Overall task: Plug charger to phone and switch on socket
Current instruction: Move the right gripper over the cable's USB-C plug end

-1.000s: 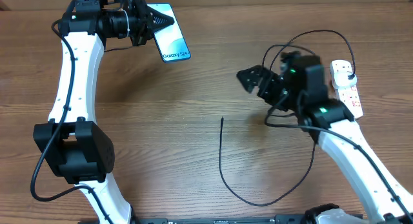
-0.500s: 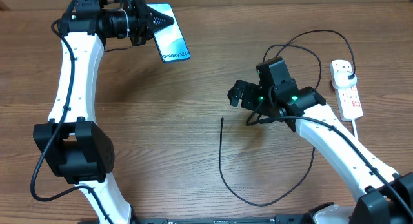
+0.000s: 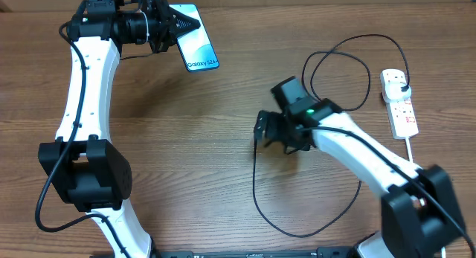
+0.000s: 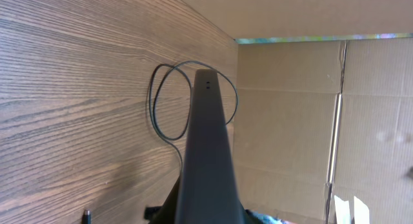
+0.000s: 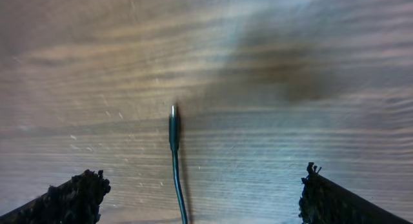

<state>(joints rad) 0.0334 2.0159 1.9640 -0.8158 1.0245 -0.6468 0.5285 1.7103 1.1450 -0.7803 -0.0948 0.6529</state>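
— Over at the far left corner, what has the left arm (image 3: pixel 82 72) got?
— Phone (image 3: pixel 199 44). Left jaws closed on one end of it, holding it clear of the wooden surface (image 3: pixel 171 139). Screen up, "Galaxy S24" readable. Left wrist view gives only its dark edge, end-on.
— Charger (image 3: pixel 297 232)?
— Lying loose on the surface, well apart from the phone. Thin black cable. Plug tip (image 3: pixel 256 139) near the middle, then a wide curve toward the near edge, back up, one loop, on to the socket (image 3: pixel 401 113).
— Right jaws?
— Spread wide, hovering low over the plug tip, nothing held. Right wrist view: tip lies ahead of and between the two fingertips (image 5: pixel 74 195), touching neither.
— Socket itself?
— White strip, flat at the right side. White plug (image 3: pixel 400 81) at its far end, white cord (image 3: pixel 409 143) trailing toward the near side. Switch position: cannot tell.
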